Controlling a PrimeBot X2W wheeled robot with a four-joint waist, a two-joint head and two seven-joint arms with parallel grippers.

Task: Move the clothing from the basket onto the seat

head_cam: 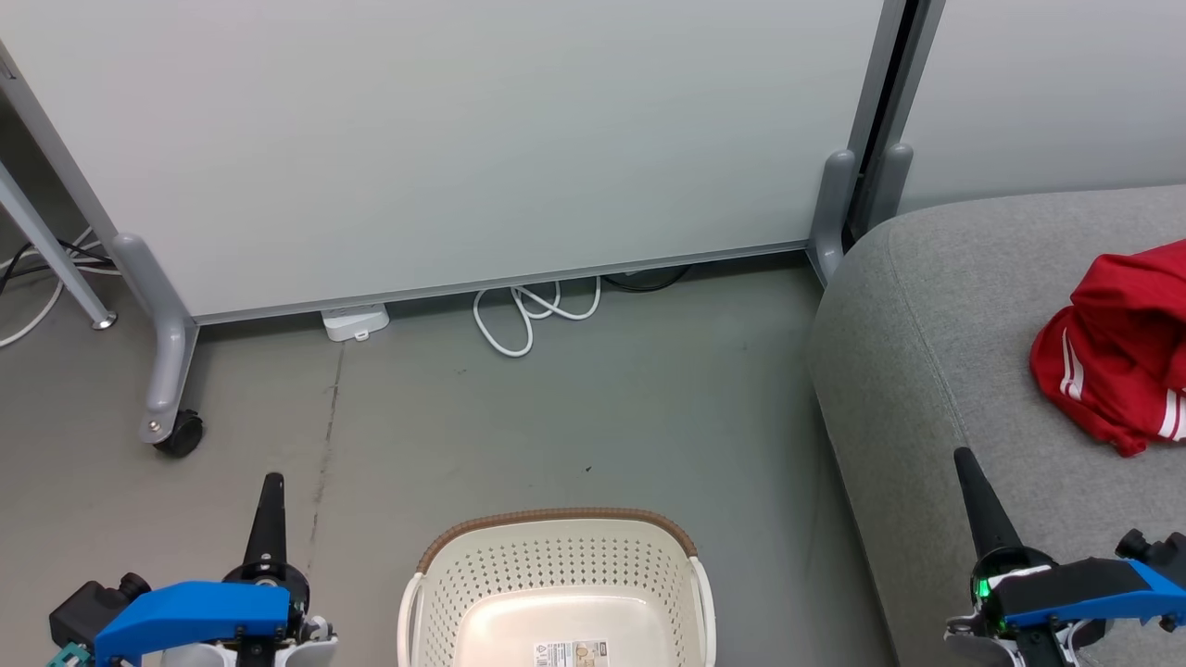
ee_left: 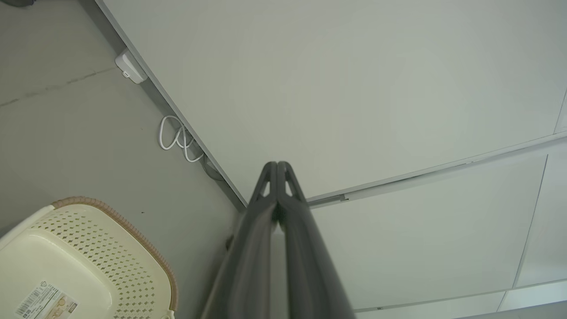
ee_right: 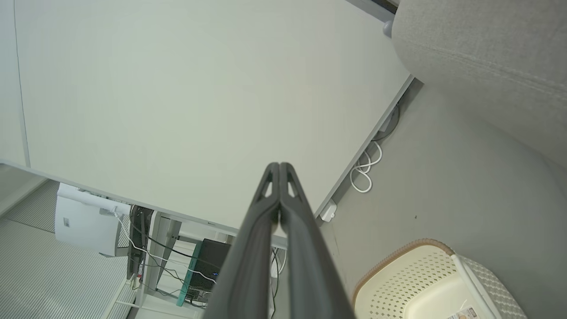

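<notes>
The cream basket (head_cam: 556, 565) with its brown rim stands on the floor at the bottom centre, its inside bare except for a label; it also appears as the basket (ee_left: 84, 261) and basket (ee_right: 425, 283) in the wrist views. Red clothing with white stripes (head_cam: 1121, 347) lies crumpled on the grey seat (head_cam: 927, 352) at the right. My left gripper (head_cam: 271, 482) is shut and holds nothing, left of the basket; its fingers (ee_left: 277, 166) meet at the tips. My right gripper (head_cam: 964, 456) is shut too, over the seat's left edge, its fingertips (ee_right: 280, 166) pressed together.
A pale partition panel (head_cam: 445, 139) on grey feet with a castor (head_cam: 181, 434) runs across the back. A white cable (head_cam: 528, 315) and a white power block (head_cam: 354, 322) lie at its base. Grey floor (head_cam: 574, 417) separates the basket from the panel.
</notes>
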